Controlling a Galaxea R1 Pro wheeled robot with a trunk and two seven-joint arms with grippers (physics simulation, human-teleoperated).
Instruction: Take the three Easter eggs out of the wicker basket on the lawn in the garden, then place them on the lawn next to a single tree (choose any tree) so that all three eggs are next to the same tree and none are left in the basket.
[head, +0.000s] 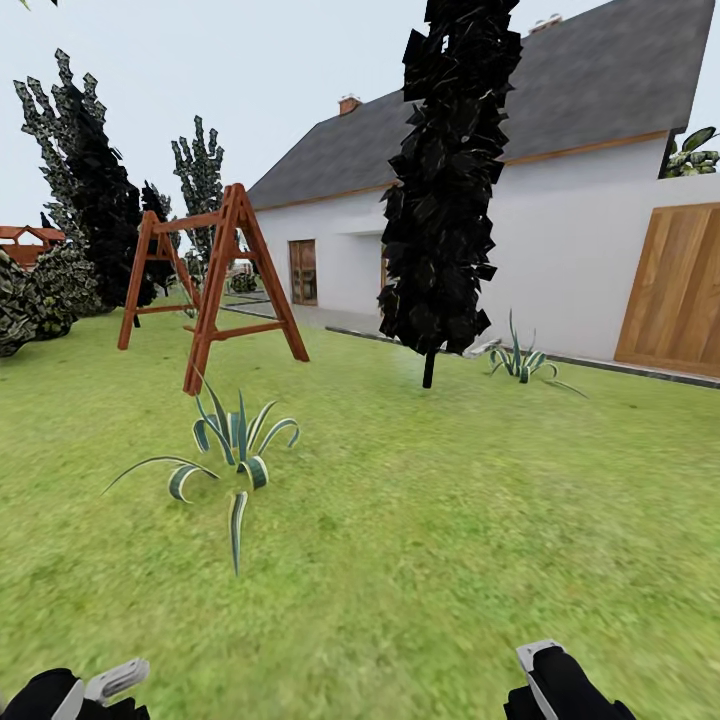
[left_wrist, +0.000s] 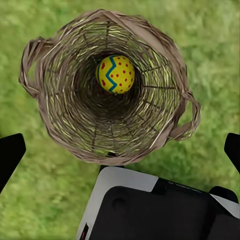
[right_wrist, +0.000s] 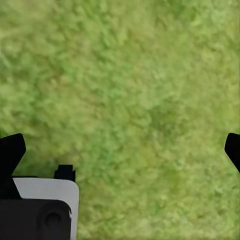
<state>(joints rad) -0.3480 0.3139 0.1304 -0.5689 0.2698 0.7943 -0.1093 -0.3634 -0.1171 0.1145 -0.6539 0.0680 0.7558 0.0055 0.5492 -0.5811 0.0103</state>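
Head view: mottled green lawn (head: 450, 540), a spiky striped plant (head: 235, 440), a red-brown wooden swing frame (head: 215, 285), a black cone-shaped conifer (head: 445, 180).

Left wrist view: the left tool (left_wrist: 120, 150) spread wide above the open-weave wicker basket (left_wrist: 65, 115); one yellow painted egg (left_wrist: 115, 74) lies deep inside.

Right wrist view: the right tool (right_wrist: 120, 150) spread wide over blurred grass.

1. The mottled green lawn (head: 450, 520) carries everything.
2. A brown open-weave wicker basket (left_wrist: 60, 115), seen from the left wrist, stands upright on the grass.
3. A reddish-brown wooden swing frame (head: 215, 290) stands on the lawn.
4. A striped spiky-leaved plant (head: 235, 450) grows just before the frame.
5. A black cone-shaped conifer (head: 445, 190) rises further back, with a smaller spiky plant (head: 520, 360) beside it.
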